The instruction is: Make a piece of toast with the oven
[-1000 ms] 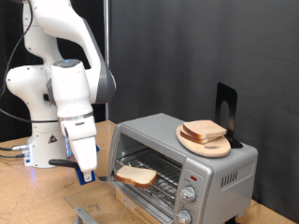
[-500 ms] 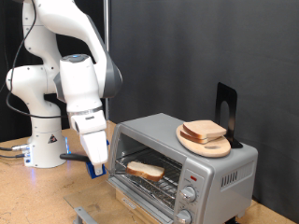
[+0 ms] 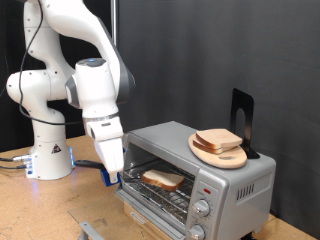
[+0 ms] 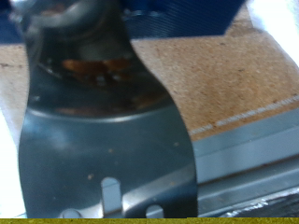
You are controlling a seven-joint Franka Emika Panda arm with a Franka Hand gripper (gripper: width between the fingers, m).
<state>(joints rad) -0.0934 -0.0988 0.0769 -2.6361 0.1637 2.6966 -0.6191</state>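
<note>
Pushing deeper, the slice of bread [image 3: 163, 179] now lies further inside the oven [image 3: 195, 180] than half a second ago, on the spatula's blade over the wire rack [image 3: 168, 193]. The jaws [image 3: 112, 176] have moved with it, up to the oven's open mouth, and their tips are a little way short of the near edge of the slice. The jaws are partly open, holding the spatula's handle; the wrist view is blurred. To my judgement the loading of the bread is nearly finished. The door [image 3: 140, 212] hangs open below the jaws. Beyond the jaws, on the oven roof, a round wooden plate [image 3: 220, 153] carries two more slices [image 3: 217, 139]. The wooden counter [image 3: 40, 205] is under the oven; behind is a black curtain [image 3: 200, 50].
</note>
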